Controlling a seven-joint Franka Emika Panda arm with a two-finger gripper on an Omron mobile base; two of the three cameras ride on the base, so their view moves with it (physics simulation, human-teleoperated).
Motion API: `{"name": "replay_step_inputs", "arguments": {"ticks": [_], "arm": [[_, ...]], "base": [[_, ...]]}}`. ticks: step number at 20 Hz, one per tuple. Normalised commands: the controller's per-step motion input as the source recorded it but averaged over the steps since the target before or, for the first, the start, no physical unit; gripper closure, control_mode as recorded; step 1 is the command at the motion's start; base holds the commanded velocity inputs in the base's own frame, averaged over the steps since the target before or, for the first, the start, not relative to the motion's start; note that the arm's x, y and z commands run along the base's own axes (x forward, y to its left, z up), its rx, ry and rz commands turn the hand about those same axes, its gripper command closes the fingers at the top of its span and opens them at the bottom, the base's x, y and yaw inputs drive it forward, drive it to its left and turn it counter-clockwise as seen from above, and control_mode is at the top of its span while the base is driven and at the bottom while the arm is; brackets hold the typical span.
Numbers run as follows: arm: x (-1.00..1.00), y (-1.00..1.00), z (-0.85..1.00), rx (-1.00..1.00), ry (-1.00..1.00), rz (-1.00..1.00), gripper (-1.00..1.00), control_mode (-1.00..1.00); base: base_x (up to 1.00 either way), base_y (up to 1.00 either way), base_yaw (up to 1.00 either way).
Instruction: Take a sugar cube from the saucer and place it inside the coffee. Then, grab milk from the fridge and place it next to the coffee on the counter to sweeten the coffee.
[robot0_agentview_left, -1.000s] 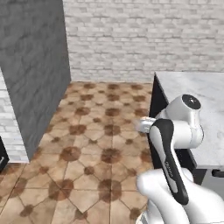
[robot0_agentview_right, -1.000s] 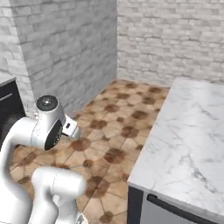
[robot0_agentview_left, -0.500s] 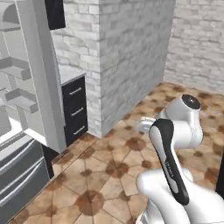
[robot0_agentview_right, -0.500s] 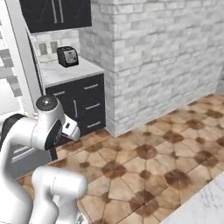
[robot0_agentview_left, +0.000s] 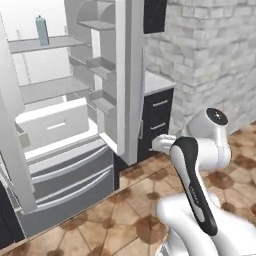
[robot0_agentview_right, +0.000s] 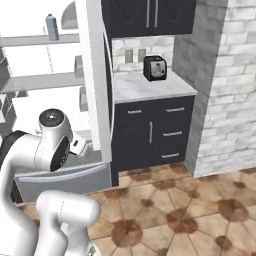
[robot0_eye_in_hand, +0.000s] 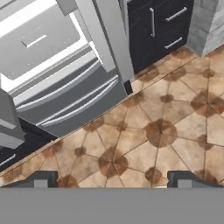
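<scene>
The fridge stands open in the left base view, its white shelves bare but for the milk, a pale blue-grey carton on the top shelf. The right base view shows the milk high up, left of the fridge door. My gripper is open with nothing between its fingertips. It hangs over the tiled floor, short of the fridge's lower drawers. My arm is folded close to the base. The sugar cube, the saucer and the coffee are out of view.
Right of the fridge, dark drawers carry a white marble counter with a black toaster. A grey brick wall juts out further right. Brown tiled floor lies between me and the fridge.
The whole picture has swung: the base has turned from the brick wall and floor to face the open fridge. My arm keeps its folded pose and the gripper stays open.
</scene>
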Motion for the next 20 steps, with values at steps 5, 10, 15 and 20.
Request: {"name": "replay_step_inputs", "arguments": {"ticks": [5, 10, 15, 20], "arm": [[0.00, 0.00, 0.00, 0.00, 0.00, 0.00, -1.00, 1.00], [0.00, 0.00, 0.00, 0.00, 0.00, 0.00, -1.00, 1.00], [0.00, 0.00, 0.00, 0.00, 0.00, 0.00, -1.00, 1.00], [0.00, 0.00, 0.00, 0.00, 0.00, 0.00, -1.00, 1.00]], "base": [[0.53, 0.87, 0.40], [0.42, 0.94, 0.26], [0.33, 0.19, 0.11], [0.19, -0.34, 0.00]]}}
